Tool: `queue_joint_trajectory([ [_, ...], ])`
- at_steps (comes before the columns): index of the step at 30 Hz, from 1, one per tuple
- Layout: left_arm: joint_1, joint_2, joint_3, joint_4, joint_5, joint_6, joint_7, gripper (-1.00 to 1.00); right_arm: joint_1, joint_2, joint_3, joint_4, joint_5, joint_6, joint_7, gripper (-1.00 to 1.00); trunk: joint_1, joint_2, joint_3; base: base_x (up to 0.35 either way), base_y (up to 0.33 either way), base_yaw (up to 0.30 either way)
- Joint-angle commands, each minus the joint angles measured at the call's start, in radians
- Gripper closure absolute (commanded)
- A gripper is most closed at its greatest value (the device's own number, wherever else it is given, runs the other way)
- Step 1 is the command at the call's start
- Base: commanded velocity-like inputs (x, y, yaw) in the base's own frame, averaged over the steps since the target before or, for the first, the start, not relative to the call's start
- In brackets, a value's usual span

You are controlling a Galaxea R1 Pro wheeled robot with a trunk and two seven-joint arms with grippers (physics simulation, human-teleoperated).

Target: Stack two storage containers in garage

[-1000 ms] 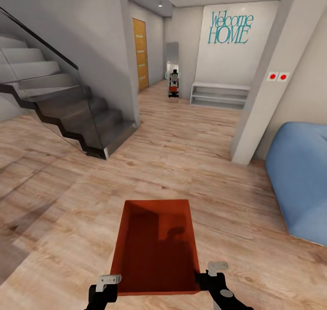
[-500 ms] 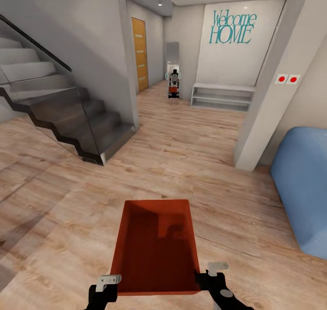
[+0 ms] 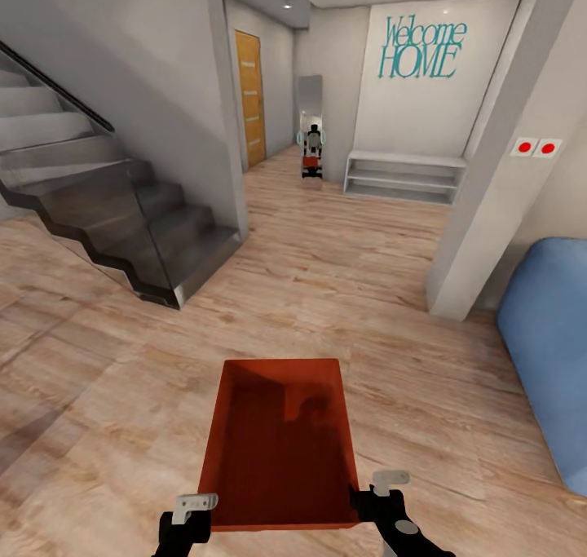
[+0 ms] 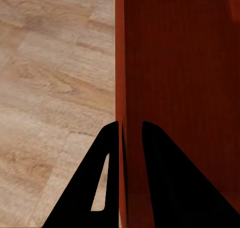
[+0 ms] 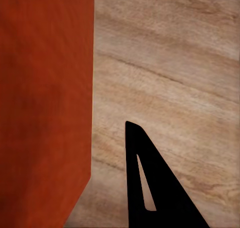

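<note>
A: Left gripper (image 4: 131, 130)?
B: Pinched on the storage container (image 3: 281, 443) wall, one finger each side. Right gripper (image 3: 368, 500) sits at the opposite edge; grip unclear.
A: Surroundings?
B: Light wood-plank floor (image 3: 342, 247), grey staircase (image 3: 122, 206), blue sofa (image 3: 550, 353), "Welcome HOME" lettering (image 3: 421, 50) down the hall.

My head camera looks forward and down over both my arms, across the wood-plank floor (image 3: 342, 247) toward a far hallway; my left wrist camera sits tight against the storage container (image 4: 180, 88), sighting along its wall; my right wrist camera looks along its other side wall from close in; all three share that container and the planks beneath.
</note>
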Motion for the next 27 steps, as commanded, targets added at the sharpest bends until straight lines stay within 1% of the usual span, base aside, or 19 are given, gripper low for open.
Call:
queue_joint_trajectory([
  [1,-0.001,0.001,0.015,0.000,0.009,-0.003,0.009,1.00,-0.001,-0.015,-0.009,0.001,0.000,-0.004,-0.011,1.00,0.001,0.000,-0.001,0.347,0.000,0.000],
  [17,-0.001,0.001,0.015,0.000,0.009,-0.001,0.009,1.00,-0.001,-0.015,-0.009,0.001,0.000,-0.004,-0.011,1.00,0.001,0.000,-0.001,0.347,0.000,-0.003],
  [23,-0.001,0.001,0.015,0.000,0.009,-0.001,0.009,1.00,-0.001,-0.015,-0.009,0.001,0.000,-0.004,-0.011,1.00,0.001,0.000,-0.001,0.347,0.000,-0.139],
  [27,-0.001,0.001,0.015,0.000,0.009,0.000,0.009,1.00,-0.001,-0.015,-0.009,0.001,0.000,-0.004,-0.011,1.00,0.001,0.000,-0.001,0.347,0.000,-0.049],
])
